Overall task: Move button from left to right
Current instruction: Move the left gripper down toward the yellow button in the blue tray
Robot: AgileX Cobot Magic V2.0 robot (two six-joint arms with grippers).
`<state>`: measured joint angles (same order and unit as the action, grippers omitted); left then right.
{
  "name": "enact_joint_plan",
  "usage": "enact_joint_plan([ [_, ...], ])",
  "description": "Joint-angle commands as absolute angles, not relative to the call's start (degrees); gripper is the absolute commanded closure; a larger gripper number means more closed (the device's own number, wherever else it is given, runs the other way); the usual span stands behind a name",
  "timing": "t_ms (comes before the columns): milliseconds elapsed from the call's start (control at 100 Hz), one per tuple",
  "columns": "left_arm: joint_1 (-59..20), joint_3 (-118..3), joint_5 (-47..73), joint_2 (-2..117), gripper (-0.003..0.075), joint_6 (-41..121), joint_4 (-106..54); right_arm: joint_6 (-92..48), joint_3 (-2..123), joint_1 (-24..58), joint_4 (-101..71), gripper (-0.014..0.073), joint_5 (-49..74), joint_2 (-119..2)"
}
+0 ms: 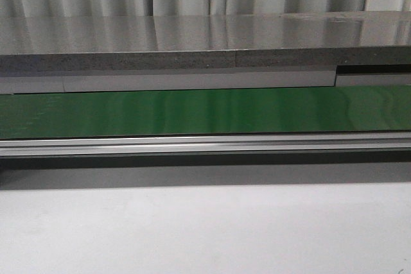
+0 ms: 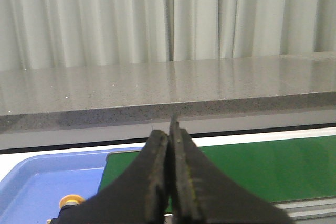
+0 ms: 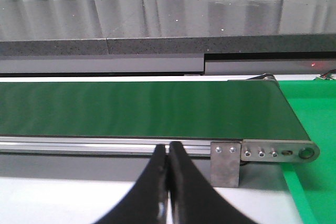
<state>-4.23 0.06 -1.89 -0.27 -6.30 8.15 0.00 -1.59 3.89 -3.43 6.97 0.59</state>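
Observation:
The button [image 2: 71, 201] shows only as a round yellow-orange head at the lower edge of the left wrist view, inside a blue tray [image 2: 37, 182]. My left gripper [image 2: 169, 135] is shut and empty, hovering beside and above the button, over the end of the green conveyor belt [image 2: 252, 166]. My right gripper [image 3: 168, 148] is shut too, with nothing in it, in front of the belt's metal rail [image 3: 105, 145]. Neither gripper nor the button appears in the front view.
The green belt [image 1: 205, 112] runs across the front view with an aluminium rail [image 1: 205, 144] along its near side. A grey stone ledge [image 1: 205, 43] and curtains stand behind. A bright green bin [image 3: 315, 182] sits past the belt's right end bracket [image 3: 226, 163].

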Motion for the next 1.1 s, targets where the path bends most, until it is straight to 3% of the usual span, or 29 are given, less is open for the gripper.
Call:
enact_joint_plan([
  [0, -4.91, 0.92, -3.94, -1.88, 0.074, -6.71, 6.3, -0.4, -0.73, 4.01, -3.47, 0.0662, 2.24, 1.83],
  [340, -4.91, -11.86, 6.66, 7.5, 0.074, -6.71, 3.66, -0.4, -0.73, 4.01, -3.47, 0.0662, 2.24, 1.83],
  [850, -4.91, -50.1, 44.54, 45.94, 0.074, -6.71, 3.66, -0.4, -0.73, 4.01, -3.47, 0.0662, 2.24, 1.83],
  [1090, -4.91, -57.19, 52.46, 57.02, 0.074, -6.61, 3.77, -0.4, -0.73, 4.01, -3.47, 0.0662, 2.24, 1.83],
])
